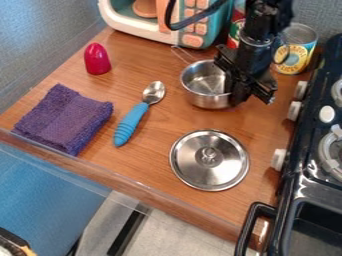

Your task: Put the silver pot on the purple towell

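As lifting likely needs the rim, the angular black gripper (249, 96), whether pinching I cannot tell, is at the round silver metal pot (206, 99)'s three o'clock on the brown wooden counter (150, 167).

This is a play kitchen, going by the black stove (312, 186) with knobs and burners. To the stove's left, a wooden counter (150, 162) holds a silver pot (209, 102), lid (190, 170), spoon (131, 124), food can (302, 49) and toy microwave (127, 24).
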Robot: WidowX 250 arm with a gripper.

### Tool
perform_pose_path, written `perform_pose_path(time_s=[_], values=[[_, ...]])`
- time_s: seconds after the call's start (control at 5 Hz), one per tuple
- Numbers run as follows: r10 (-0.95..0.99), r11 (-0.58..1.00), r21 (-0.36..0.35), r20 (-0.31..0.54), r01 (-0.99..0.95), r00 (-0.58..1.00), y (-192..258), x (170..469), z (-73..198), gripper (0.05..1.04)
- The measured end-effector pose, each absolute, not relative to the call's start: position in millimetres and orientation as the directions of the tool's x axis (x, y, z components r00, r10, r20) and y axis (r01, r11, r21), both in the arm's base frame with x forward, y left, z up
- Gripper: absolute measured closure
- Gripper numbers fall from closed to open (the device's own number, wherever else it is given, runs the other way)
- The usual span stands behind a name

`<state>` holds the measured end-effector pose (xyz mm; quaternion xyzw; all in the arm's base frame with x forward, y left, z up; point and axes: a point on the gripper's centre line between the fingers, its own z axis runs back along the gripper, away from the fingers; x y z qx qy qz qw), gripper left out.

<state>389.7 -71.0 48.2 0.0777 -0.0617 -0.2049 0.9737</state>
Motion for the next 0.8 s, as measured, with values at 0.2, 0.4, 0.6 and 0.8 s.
perform_pose_path(time_s=[0.2, 0.4, 0.6, 0.8], values=[[-0.32, 0.932, 0.237, 0.187, 0.273, 0.929, -74, 384, 95, 1.001], [-0.236, 0.949, 0.259, 0.211, 0.178, 0.949, -58, 359, 125, 1.001], [-0.138, 0.96, 0.267, 0.185, 0.085, 0.973, -22, 333, 136, 1.001], [-0.054, 0.974, 0.224, 0.15, 0.02, 0.987, 18, 309, 123, 1.001]])
